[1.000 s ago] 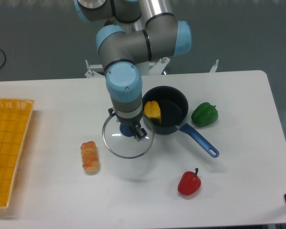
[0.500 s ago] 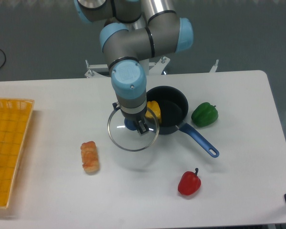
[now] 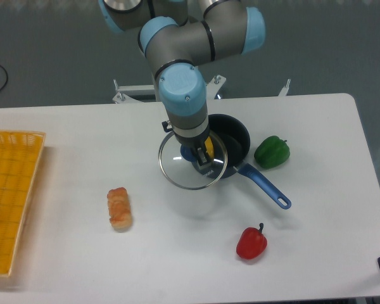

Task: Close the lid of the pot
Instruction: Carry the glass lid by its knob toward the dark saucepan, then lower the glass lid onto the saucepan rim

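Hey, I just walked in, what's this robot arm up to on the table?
The gripper holds the lid by its blue knob, carrying it above the table toward the pot. The lid overlaps the pot's left edge but is not yet centred on it. A yellow item sits inside the pot. A green pepper, a red pepper and a bread roll lie nearby.

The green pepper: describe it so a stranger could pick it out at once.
Find the dark pot below the arm on the white table. Just right of its rim, above the blue handle, lies the green pepper, the only green thing; the other pepper is red.
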{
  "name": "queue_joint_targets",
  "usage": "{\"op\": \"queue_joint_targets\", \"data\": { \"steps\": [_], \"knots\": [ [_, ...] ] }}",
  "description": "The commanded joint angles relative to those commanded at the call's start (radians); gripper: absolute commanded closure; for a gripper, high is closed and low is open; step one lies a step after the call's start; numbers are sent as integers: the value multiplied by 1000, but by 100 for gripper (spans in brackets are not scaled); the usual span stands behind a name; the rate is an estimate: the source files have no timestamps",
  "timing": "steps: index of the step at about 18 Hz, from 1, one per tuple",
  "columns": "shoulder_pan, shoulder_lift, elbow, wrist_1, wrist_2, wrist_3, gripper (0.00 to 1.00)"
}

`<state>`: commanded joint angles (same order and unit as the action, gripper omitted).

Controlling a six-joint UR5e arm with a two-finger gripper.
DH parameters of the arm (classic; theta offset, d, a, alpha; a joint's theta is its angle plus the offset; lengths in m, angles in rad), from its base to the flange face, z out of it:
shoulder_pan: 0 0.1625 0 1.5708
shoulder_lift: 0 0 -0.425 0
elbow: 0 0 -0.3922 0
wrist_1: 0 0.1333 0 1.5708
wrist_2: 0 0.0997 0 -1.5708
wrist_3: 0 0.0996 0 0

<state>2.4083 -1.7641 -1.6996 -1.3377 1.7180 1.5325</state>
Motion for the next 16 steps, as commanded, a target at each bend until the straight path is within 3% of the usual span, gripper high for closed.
{"op": "queue_joint_targets", "data": {
  "steps": [10, 16],
  "knots": [
    [46, 46, -84, 26, 45, 80, 51],
    [58, 60, -132, 92, 48, 100, 51]
  ]
}}
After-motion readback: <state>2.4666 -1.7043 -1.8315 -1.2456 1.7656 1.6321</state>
